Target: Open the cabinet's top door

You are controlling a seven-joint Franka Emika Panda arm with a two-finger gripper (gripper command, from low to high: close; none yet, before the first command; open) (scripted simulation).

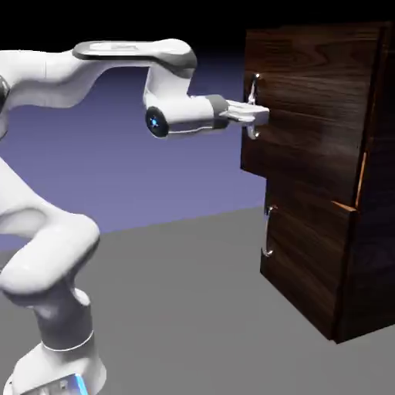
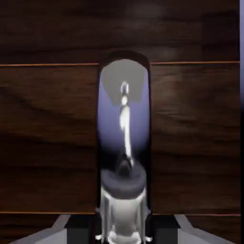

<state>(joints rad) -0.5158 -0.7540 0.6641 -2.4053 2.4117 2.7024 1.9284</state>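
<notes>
At top-door handle [image 1: 254,89], closed pincer [image 1: 258,115]

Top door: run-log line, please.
top door | slightly ajar | end effector closed on upper handle | lower door shut

Arm shell: glossy white, rounded segments, smooth curves [image 1: 54,251]
Upper link: white, dark grey band along its edge [image 1: 139,52]
Wrist joint: black round cap, small bright blue light at centre [image 1: 156,122]
Wrist barrel: white cylinder, dark grey collar at its end
Gripper: white and pale grey body, dark blocky finger tips [image 2: 124,229]
Base: white, flared foot, bright blue strip, small grey details on a panel [image 1: 58,370]
</notes>
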